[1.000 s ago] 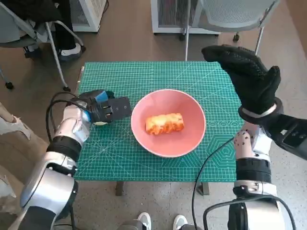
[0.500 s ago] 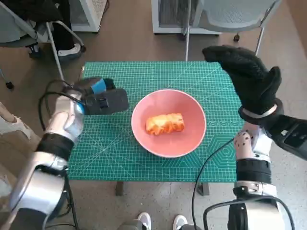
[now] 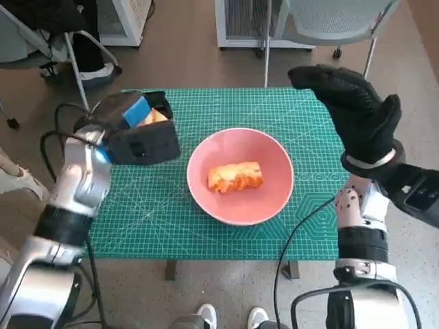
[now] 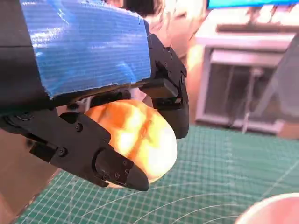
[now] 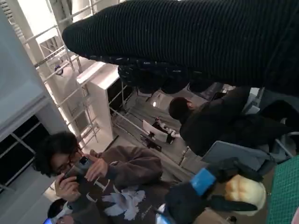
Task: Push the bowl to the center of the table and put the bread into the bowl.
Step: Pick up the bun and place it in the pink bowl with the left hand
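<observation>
A pink bowl sits near the middle of the green cutting mat and holds one golden bread roll. My left hand is lifted above the mat's left side and grips a second round bread bun; the bun shows between its black fingers in the left wrist view, and it appears again in the right wrist view. My right hand is raised high over the table's right edge, fingers spread, holding nothing. A sliver of the bowl's rim shows in the left wrist view.
Chairs and white cabinets stand beyond the table's far edge. Cables hang from both forearms. Shoes show at the table's near edge. A person holding a phone and another seated person appear in the right wrist view.
My left hand has risen from the mat's left side with the bun and moved toward the far left corner. The right hand, bowl and roll have stayed still.
</observation>
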`<state>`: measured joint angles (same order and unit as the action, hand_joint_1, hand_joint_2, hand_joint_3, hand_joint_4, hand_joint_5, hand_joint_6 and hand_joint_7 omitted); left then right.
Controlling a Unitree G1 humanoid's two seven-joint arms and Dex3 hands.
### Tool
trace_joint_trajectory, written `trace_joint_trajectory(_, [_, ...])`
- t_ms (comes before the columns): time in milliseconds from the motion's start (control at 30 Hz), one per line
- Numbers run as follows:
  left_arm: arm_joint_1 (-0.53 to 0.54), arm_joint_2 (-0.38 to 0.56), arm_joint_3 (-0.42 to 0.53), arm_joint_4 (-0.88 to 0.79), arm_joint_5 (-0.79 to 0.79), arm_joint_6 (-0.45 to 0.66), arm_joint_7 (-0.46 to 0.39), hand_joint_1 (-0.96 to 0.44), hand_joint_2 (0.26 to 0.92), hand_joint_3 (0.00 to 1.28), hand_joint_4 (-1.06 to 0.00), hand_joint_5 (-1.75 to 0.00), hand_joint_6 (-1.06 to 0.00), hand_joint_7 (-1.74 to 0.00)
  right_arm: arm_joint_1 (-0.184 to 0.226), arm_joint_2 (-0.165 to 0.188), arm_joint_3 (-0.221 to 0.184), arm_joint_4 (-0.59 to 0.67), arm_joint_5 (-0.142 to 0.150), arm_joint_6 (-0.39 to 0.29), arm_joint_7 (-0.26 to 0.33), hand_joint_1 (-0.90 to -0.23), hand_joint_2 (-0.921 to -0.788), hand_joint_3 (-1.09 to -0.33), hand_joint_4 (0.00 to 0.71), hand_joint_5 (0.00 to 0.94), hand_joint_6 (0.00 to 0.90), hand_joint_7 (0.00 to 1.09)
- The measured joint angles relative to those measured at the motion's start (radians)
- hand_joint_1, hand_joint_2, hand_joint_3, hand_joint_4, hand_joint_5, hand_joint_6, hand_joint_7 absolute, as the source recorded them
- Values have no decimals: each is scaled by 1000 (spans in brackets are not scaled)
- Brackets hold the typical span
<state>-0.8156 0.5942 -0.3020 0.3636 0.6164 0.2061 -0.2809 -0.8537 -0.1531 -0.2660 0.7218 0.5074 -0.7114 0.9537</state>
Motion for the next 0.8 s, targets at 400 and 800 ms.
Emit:
trace_joint_trajectory(400, [61,25,94,-235,-3,-29,7,1,916,32,-747,-1031,-665,-1200,0,1,1,-2,0,17,0,-646,-921,-707,183,0,-1,530])
trace_joint_trajectory(800, [87,26,136,-314,-4,-104,30,1,914,24,-761,-1027,-677,-1177,0,1,0,-6,1,22,0,-646,-921,-705,184,1,-1,531])
